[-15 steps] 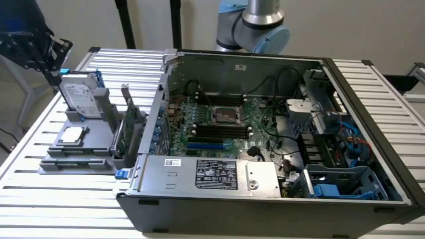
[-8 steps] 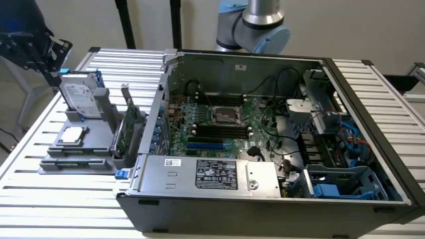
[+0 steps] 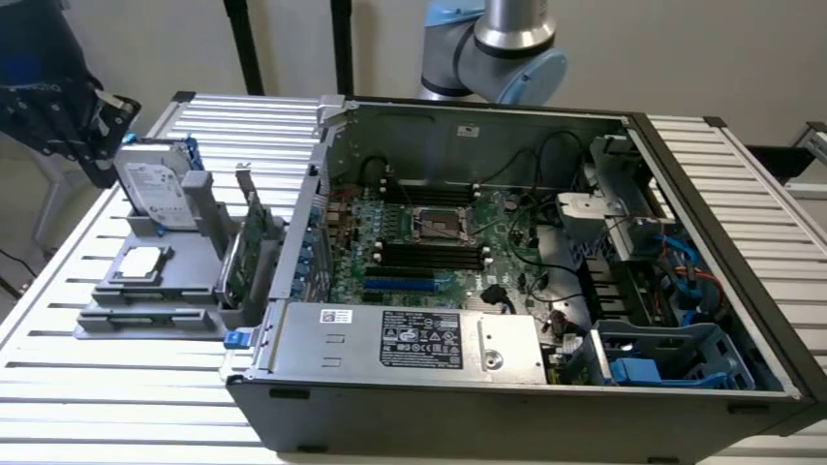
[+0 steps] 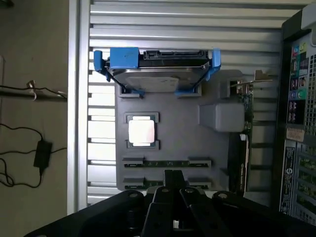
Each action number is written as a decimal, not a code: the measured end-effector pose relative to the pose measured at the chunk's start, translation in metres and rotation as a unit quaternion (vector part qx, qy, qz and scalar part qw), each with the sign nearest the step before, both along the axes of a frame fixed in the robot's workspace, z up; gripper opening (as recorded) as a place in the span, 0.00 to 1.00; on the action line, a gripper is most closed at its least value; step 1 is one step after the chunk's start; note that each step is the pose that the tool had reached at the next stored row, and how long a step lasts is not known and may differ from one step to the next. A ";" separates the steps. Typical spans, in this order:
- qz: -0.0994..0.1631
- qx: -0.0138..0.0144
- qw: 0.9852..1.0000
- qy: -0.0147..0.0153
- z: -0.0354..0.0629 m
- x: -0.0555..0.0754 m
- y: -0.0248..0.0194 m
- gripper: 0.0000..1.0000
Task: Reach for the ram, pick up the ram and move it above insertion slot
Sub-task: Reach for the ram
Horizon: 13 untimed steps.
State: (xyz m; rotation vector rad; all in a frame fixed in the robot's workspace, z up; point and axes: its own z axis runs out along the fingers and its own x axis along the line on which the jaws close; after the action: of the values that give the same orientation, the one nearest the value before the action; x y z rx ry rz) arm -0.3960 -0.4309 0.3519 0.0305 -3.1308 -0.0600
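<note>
- the gripper [image 4: 173,178] is hanging over the near end of the grey tray [image 4: 177,143]. its 2 fingers are pressing shut together and holding nothing.
- the ram [image 4: 148,186] is looking like the thin dark strip standing on its edge in a slot row of the tray, just beside the finger tips. the tray is showing 2 slot rows, and i cannot tell for sure which one is holding it.
- the tray is sitting at the exterior view's left, on the slatted table [image 3: 116,387]. it is likely giving each part its own pocket so the pincer can come down on it from above.
- it is also carrying 1 hard drive [image 4: 158,74] in blue rails, 1 silver chip [image 4: 143,131] lying flat, and 1 green card [image 4: 247,106] standing up beside the case.
- 1 computer case [image 3: 517,407] is lying open in the middle of the exterior view, so its board is facing up. the long dark slots [image 3: 427,254] there are well apart from the ram.
- 1 arm [image 3: 498,39] is showing at the top of that frame.
</note>
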 end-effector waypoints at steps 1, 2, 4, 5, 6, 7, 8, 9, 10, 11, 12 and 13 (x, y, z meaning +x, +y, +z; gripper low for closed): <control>0.000 0.000 1.000 0.000 -0.0012 0.001 -0.0020 0.11; 0.001 0.000 1.000 0.001 -0.0024 0.002 -0.0038 0.11; 0.002 0.000 1.000 0.002 -0.0050 0.005 -0.0068 0.11; 0.002 0.000 1.000 0.002 -0.0064 0.006 -0.0081 0.11; 0.003 0.000 1.000 0.002 -0.0077 0.008 -0.0090 0.11; 0.004 0.000 1.000 0.003 -0.0092 0.010 -0.0097 0.11; 0.005 0.000 1.000 0.003 -0.0110 0.011 -0.0104 0.11; 0.007 0.000 1.000 0.003 -0.0128 0.013 -0.0113 0.11; 0.008 0.000 1.000 0.003 -0.0143 0.014 -0.0124 0.11; 0.008 0.000 1.000 0.003 -0.0155 0.014 -0.0140 0.11; 0.009 0.000 1.000 0.003 -0.0166 0.015 -0.0161 0.11; 0.009 0.000 1.000 0.003 -0.0178 0.016 -0.0181 0.11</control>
State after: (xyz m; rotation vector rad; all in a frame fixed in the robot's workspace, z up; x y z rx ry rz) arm -0.3805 -0.4490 0.3341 0.0586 -3.1236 -0.0593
